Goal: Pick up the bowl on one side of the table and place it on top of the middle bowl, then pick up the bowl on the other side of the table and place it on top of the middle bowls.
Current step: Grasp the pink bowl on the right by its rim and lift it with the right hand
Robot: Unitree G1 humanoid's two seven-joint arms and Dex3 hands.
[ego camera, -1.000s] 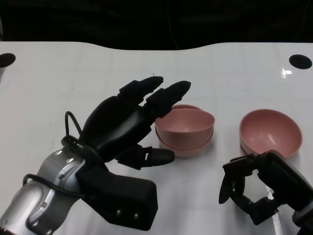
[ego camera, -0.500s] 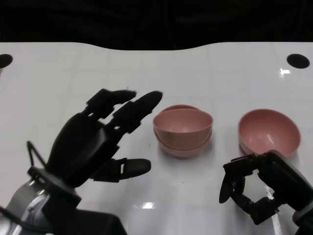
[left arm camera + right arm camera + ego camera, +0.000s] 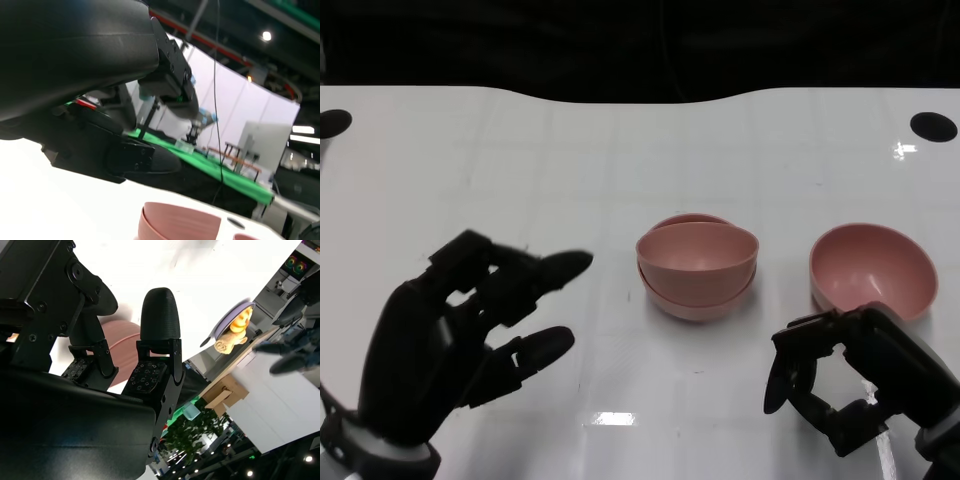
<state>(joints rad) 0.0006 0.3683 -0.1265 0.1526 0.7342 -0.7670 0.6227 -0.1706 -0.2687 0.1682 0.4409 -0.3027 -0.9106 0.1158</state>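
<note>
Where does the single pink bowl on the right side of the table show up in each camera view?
Head view: single pink bowl, right of centre, just beyond the right hand.
Left wrist view: only a pink sliver at the bottom edge, probably it.
Right wrist view: not clearly in view.
Shared landmark: the white table.

The left hand (image 3: 450, 335) has drawn back from the stacked bowls (image 3: 697, 268) — empty, fingers apart.
</note>
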